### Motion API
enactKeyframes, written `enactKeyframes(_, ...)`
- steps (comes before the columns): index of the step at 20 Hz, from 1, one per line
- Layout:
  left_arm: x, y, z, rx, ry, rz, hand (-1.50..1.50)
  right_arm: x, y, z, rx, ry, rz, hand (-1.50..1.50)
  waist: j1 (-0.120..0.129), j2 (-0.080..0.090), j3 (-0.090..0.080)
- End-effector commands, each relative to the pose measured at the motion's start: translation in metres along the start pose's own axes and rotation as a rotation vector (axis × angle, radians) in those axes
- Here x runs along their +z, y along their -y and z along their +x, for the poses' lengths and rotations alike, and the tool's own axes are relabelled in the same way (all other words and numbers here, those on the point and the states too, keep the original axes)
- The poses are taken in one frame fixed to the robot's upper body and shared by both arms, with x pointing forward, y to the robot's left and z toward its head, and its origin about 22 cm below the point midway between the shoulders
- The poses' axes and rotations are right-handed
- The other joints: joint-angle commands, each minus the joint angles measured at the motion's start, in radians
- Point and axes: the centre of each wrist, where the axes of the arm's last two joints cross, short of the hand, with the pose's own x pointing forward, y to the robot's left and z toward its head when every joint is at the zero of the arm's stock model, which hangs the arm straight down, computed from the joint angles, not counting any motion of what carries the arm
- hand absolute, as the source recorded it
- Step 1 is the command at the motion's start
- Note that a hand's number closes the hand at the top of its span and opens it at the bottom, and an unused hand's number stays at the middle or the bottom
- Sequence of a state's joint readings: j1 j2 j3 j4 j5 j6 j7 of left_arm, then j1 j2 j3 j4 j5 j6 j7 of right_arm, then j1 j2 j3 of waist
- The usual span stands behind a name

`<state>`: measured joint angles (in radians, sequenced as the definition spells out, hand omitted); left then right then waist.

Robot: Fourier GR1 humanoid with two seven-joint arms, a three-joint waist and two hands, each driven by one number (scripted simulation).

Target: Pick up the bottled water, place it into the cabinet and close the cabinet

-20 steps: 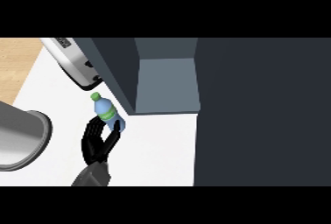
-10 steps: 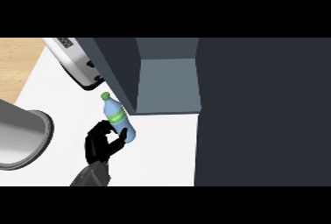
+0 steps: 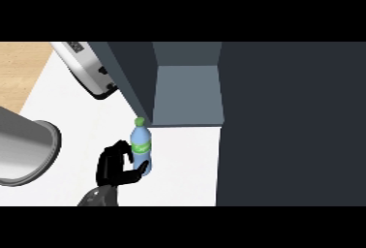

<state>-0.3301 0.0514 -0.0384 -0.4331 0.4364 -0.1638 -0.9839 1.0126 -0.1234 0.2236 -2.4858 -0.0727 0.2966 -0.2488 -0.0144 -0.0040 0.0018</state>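
The bottled water (image 3: pixel 142 145) is clear blue with a green cap and a green label. It shows on the white counter (image 3: pixel 178 164), cap pointing toward the cabinet. My left hand (image 3: pixel 115 167) is below and left of it, fingers curled round the bottle's lower end. The cabinet (image 3: pixel 286 121) is a big dark block at the right. Its open grey compartment (image 3: pixel 187 94) lies just beyond the bottle's cap. The dark cabinet door (image 3: pixel 132 72) stands open at the compartment's right. My right hand shows nowhere.
A white and grey appliance (image 3: pixel 89 72) sits at the back left beside the cabinet's left wall. A large grey round pot (image 3: pixel 22 150) stands at the left edge, close to my forearm. Wooden floor (image 3: pixel 22 68) shows past the counter's left edge.
The hand and the bottle have shifted right and nearer in the view. More of the bottle's length shows above the fingers now.
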Motion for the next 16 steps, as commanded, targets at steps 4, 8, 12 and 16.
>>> enactKeyframes(4,-0.007,0.027,0.006,0.074,-0.042,-0.086,1.5,0.003,-0.004,0.026,-0.031,0.03,0.005,-1.5,0.009,-0.003,-0.001)
enactKeyframes(8,-0.016,0.06,0.018,0.061,-0.048,-0.099,1.5,-0.003,0.0,0.007,-0.054,0.042,-0.006,-1.5,0.014,-0.002,-0.001)
enactKeyframes(12,-0.023,0.094,0.03,0.07,-0.053,-0.134,1.5,0.001,-0.01,0.02,-0.057,0.039,-0.009,-1.5,-0.003,-0.003,-0.002)
enactKeyframes(16,-0.051,0.127,0.062,-0.033,-0.003,-0.166,1.5,0.002,0.0,0.022,-0.045,0.016,-0.006,-1.5,0.011,-0.004,0.0)
